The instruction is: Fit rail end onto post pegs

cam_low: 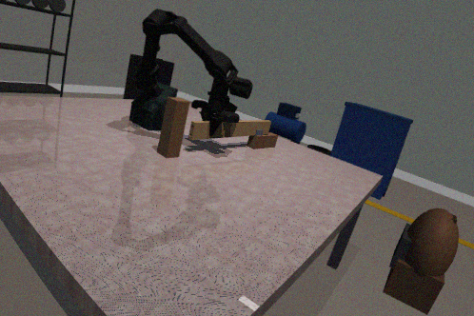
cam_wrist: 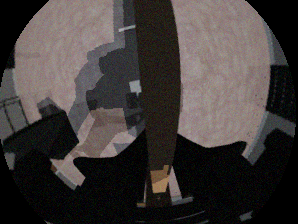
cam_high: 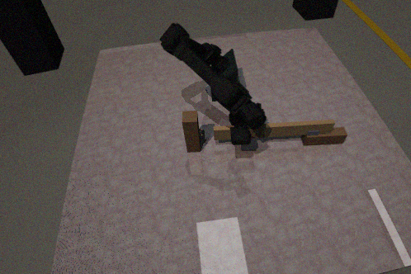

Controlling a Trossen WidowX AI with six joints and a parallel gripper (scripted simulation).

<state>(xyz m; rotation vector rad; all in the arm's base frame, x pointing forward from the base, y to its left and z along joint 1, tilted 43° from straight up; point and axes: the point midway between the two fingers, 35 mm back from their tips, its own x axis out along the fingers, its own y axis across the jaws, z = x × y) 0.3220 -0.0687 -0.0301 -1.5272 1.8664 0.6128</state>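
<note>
Top: high, facing down | exterior: tableside, oblique | wrist: close, down | shared: tabletop (cam_high: 144, 196) (cam_low: 190, 207) (cam_wrist: 220, 100)
</note>
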